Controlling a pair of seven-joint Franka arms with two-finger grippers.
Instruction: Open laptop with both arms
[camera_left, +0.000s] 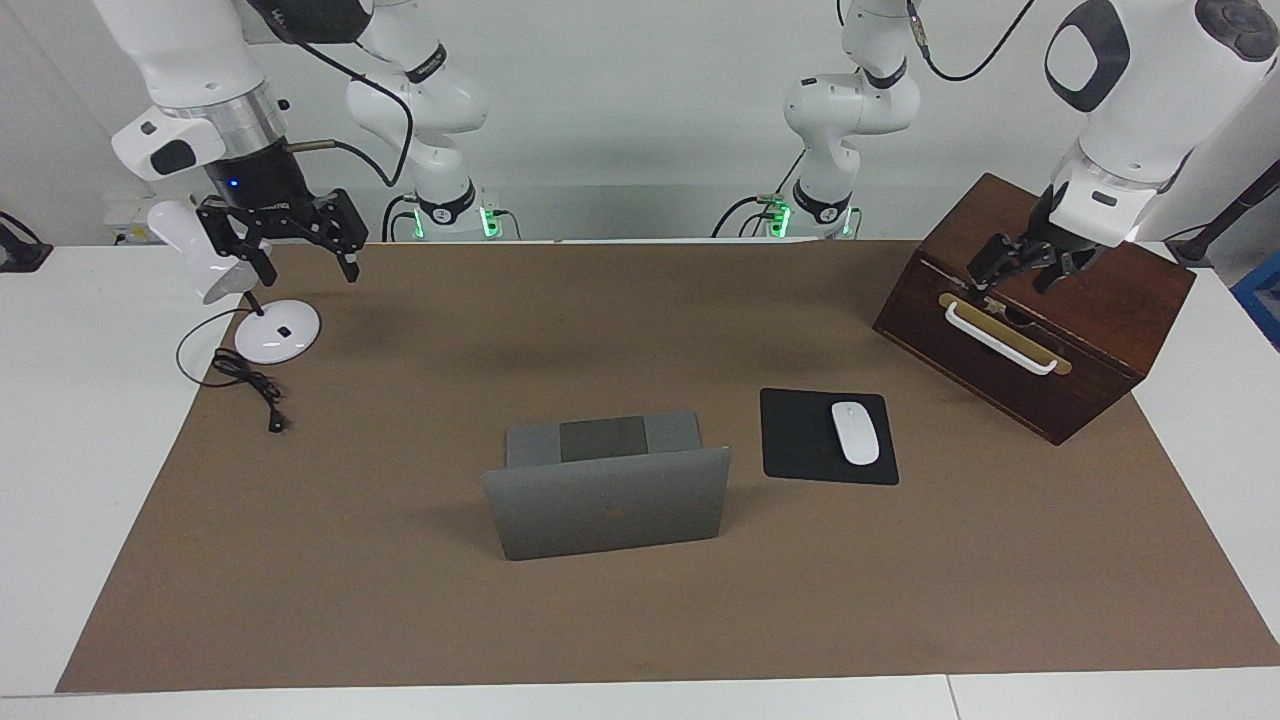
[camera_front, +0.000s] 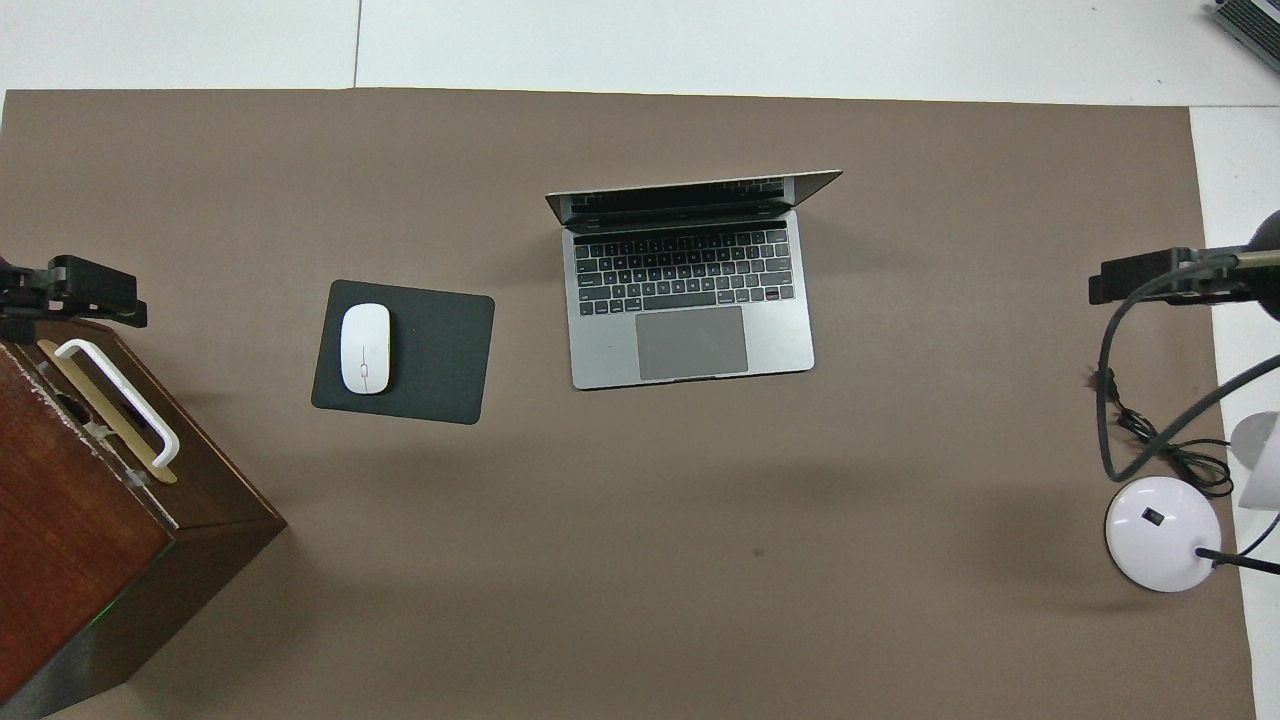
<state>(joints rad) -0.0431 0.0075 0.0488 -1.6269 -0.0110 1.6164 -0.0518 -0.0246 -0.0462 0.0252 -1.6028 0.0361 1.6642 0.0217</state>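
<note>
facing cam high, overhead cam steep, both w/ laptop (camera_left: 607, 490)

No words readable — only a logo on the laptop (camera_left: 610, 515) lid.

You had a white mouse (camera_left: 855, 432) on a black mouse pad (camera_left: 800, 440), a dark wooden box (camera_left: 1090, 310) with a white handle (camera_left: 1000, 338), and a white lamp base (camera_left: 277, 332) on the brown-covered counter (camera_left: 400, 620).
</note>
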